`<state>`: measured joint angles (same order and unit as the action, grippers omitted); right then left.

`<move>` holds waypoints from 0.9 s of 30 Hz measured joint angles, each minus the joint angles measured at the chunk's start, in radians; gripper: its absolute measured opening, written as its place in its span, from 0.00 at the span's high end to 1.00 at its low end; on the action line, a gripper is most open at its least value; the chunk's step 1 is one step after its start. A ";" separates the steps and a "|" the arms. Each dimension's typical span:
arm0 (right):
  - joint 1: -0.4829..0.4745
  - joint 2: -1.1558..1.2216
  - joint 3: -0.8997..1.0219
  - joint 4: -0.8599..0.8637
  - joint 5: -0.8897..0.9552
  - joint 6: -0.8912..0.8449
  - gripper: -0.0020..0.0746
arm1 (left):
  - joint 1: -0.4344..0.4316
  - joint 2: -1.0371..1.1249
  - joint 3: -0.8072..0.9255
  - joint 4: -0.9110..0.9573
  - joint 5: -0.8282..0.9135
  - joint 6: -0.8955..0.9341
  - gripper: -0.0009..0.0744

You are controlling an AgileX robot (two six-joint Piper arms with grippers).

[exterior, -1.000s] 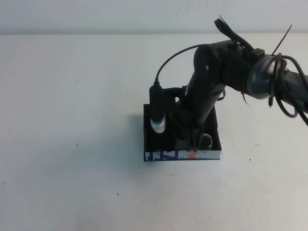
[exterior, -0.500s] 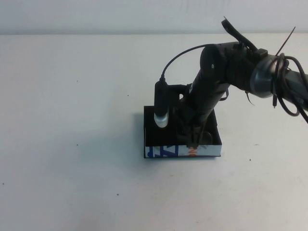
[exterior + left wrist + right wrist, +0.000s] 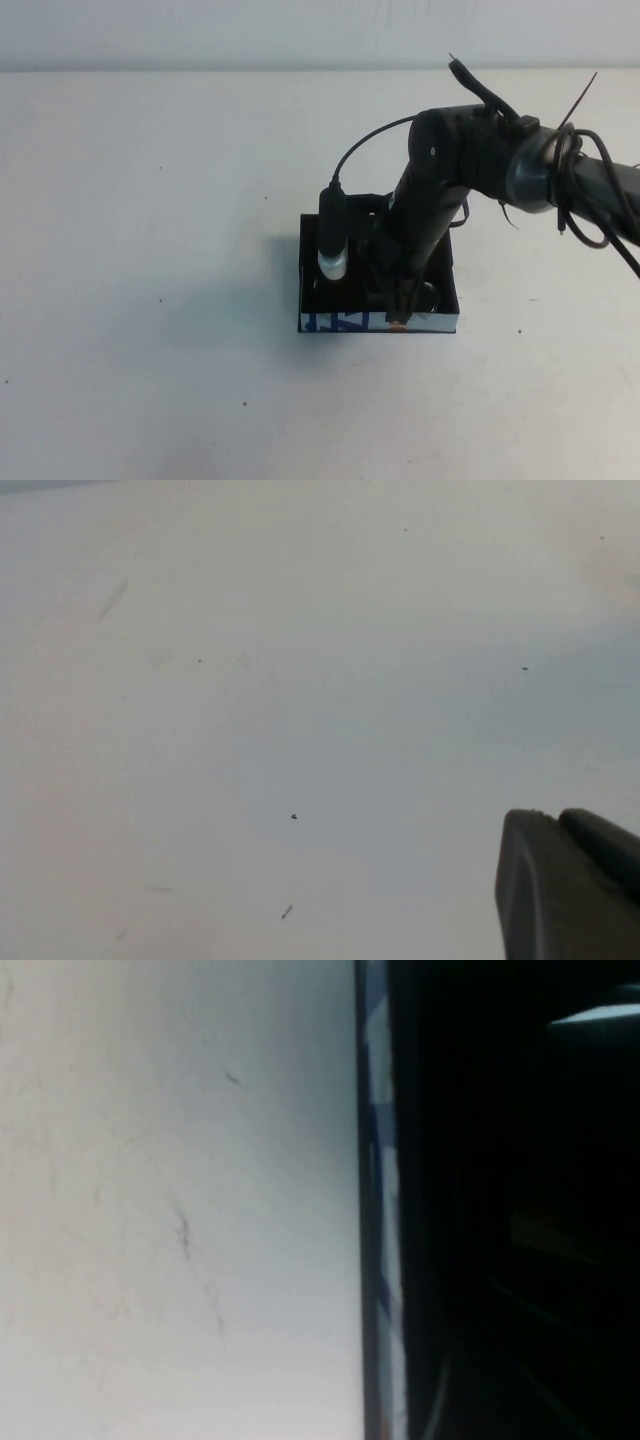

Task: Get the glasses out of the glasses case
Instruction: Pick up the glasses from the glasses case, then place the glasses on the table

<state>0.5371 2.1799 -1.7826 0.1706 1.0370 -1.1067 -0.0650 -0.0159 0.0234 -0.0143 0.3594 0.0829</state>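
My right tool [image 3: 399, 312] is down inside the case [image 3: 340, 322], its tip close behind the printed front edge. A half-second back the arm sat a touch higher and further back; since then it has dropped and come forward, so the tip now hangs almost over that edge. A second ago it was higher too, so I read this as a move down into the case, not a pull-out. The glasses [image 3: 428, 295] have not left the case. I see a dark rounded bit of frame in the right front corner, just beside my tip, about where a shiny lens showed a second ago. The case has stayed where it was on the counter [image 3: 150, 250]. Whether the right tool is apart, together or clamped on the frame I cannot tell, as the arm covers it from above and the wrist camera shows only the case's front edge [image 3: 378, 1210] and black lining. My guess is the grasp is still being settled and the lift has not begun. My left tool [image 3: 570, 880] shows only as a dark corner over bare counter, out of the high view; its state I cannot tell either.
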 joint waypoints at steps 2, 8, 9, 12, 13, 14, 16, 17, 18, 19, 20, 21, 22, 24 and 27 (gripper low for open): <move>0.000 0.000 0.000 0.000 0.000 0.000 0.72 | 0.000 0.000 0.000 0.000 0.000 0.000 0.99; 0.000 -0.042 -0.053 -0.047 0.048 0.092 0.90 | 0.000 0.000 0.000 0.000 0.000 0.000 0.99; 0.000 -0.057 -0.070 -0.062 0.066 0.125 0.90 | 0.000 0.000 0.000 0.000 0.000 0.000 0.99; -0.024 -0.127 -0.105 -0.068 0.137 0.238 0.90 | 0.000 0.000 0.000 0.000 0.000 0.000 0.99; -0.035 -0.150 -0.111 -0.063 0.155 0.292 0.90 | 0.000 0.000 0.000 0.000 0.000 0.000 0.99; -0.054 -0.178 -0.113 -0.055 0.168 0.359 0.90 | 0.000 0.000 0.000 0.000 0.000 0.000 0.99; -0.099 -0.229 -0.095 -0.027 0.177 0.502 0.90 | 0.000 0.000 0.000 0.000 0.000 0.000 0.99; -0.128 -0.258 -0.067 -0.003 0.177 0.574 0.90 | 0.000 0.000 0.000 0.000 0.000 0.000 0.99; -0.160 -0.288 -0.026 0.024 0.179 0.630 0.90 | 0.000 0.000 0.000 0.000 0.000 0.000 0.99; -0.193 -0.318 0.016 0.050 0.178 0.664 0.90 | 0.000 0.000 0.000 0.000 0.000 0.000 0.99; -0.226 -0.349 0.079 0.074 0.178 0.697 0.90 | 0.000 0.000 0.000 0.000 0.000 0.000 0.99; -0.258 -0.379 0.153 0.097 0.169 0.718 0.90 | 0.000 0.000 0.000 0.000 0.000 0.000 0.99; -0.283 -0.405 0.218 0.116 0.152 0.731 0.90 | 0.000 0.000 0.000 0.000 0.000 0.000 0.99; -0.345 -0.467 0.388 0.182 0.079 0.748 0.90 | 0.000 0.000 0.000 0.000 0.000 0.000 0.99; -0.421 -0.543 0.611 0.261 -0.059 0.751 0.90 | 0.000 0.000 0.000 0.000 0.000 0.000 0.99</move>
<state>0.1161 1.6368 -1.1720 0.4319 0.9777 -0.3562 -0.0650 -0.0159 0.0234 -0.0143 0.3594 0.0829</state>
